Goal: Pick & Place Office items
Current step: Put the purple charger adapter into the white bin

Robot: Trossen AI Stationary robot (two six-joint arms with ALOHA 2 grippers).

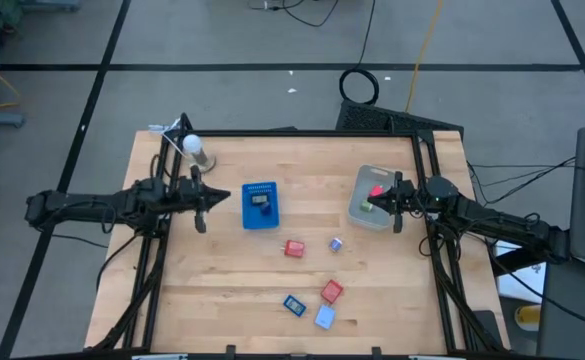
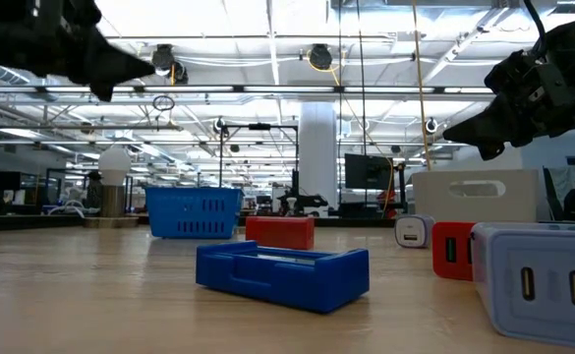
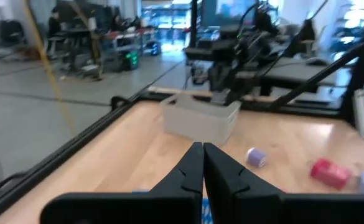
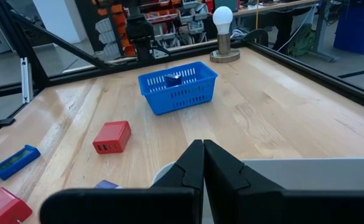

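Observation:
Several small office items lie on the wooden table: a red one (image 1: pixel 293 248), a purple one (image 1: pixel 336 244), a second red one (image 1: pixel 332 292), a blue one (image 1: pixel 294 305) and a light blue one (image 1: pixel 324 318). A pink-red piece (image 1: pixel 377 190) lies in the translucent grey bin (image 1: pixel 358 208). The blue tray (image 1: pixel 261 204) holds a small blue piece (image 4: pixel 172 79). My left gripper (image 1: pixel 224 196) is shut and empty, raised beside the tray's left side. My right gripper (image 1: pixel 380 204) is shut and empty, held over the bin (image 4: pixel 294 168).
A lamp with a white bulb (image 1: pixel 194 148) stands at the table's far left corner. A black frame (image 1: pixel 427 160) runs along the table's edges. Bare wood lies between the tray and the loose items near the front.

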